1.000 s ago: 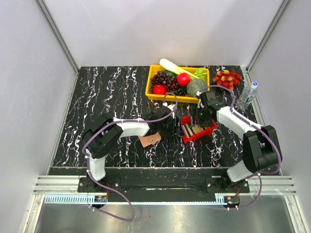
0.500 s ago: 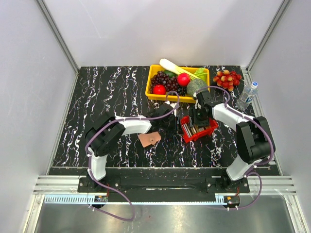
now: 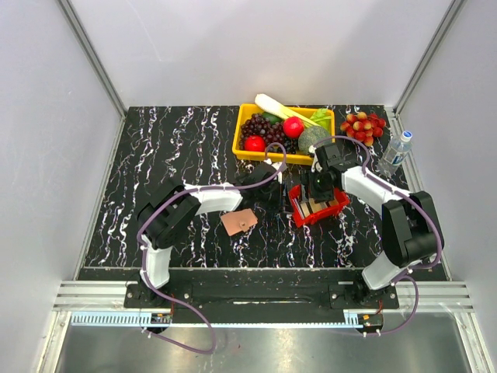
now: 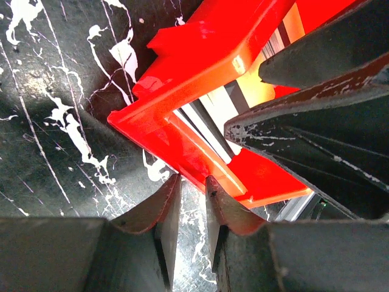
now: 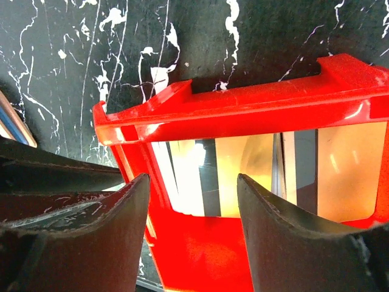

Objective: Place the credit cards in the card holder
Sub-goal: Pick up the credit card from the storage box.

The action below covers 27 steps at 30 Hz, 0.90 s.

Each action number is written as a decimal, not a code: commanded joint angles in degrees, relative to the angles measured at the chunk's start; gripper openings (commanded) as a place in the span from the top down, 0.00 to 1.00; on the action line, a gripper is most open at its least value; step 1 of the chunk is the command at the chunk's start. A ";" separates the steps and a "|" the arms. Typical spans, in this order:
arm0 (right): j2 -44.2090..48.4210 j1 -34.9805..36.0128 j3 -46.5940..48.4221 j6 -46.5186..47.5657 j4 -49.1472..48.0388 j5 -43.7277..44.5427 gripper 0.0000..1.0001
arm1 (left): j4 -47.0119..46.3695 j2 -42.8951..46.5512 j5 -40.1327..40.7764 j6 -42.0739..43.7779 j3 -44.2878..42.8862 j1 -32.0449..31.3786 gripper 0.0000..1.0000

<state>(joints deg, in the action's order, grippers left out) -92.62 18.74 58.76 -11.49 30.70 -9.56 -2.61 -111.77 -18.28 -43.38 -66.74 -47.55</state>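
On the black marbled table [image 3: 171,179] I count one red tray [image 3: 301,220], one card holder [image 3: 238,222], one yellow basket [image 3: 238,144] of fruit and vegetables, one loose bunch of red grapes [image 3: 363,124] and one water bottle [image 3: 396,151]. My two arms meet at the tray, one gripper on each side of it.

The credit cards [image 5: 249,173] stand on edge inside the tray. From above they read only as a striped row. My right wrist camera shows about five bands of white, dark and gold, though I cannot give a sure count.

The card holder lies flat and pink on the table, just left of the tray and apart from it. Only the overhead view shows it whole.

My right gripper [image 5: 193,180] has its jaws spread wide and holds nothing, with one finger at the tray's corner and the other in front of the cards. My left gripper [image 4: 193,181] is drawn narrow, with a slit of table showing between the fingers. Their tips are at the tray's wall, and I cannot tell whether they pinch it. Both wrist views show them this close.
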 commanded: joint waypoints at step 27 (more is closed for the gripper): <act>-2.04 0.51 -0.84 -2.93 -1.78 8.25 0.39 | -2.75 -0.91 -2.90 0.48 -4.01 0.35 0.78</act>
<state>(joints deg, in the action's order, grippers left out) -94.83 19.03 58.13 -13.93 29.80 -2.42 -3.14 -112.14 -19.86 -43.35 -68.05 -47.35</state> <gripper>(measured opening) 0.626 0.219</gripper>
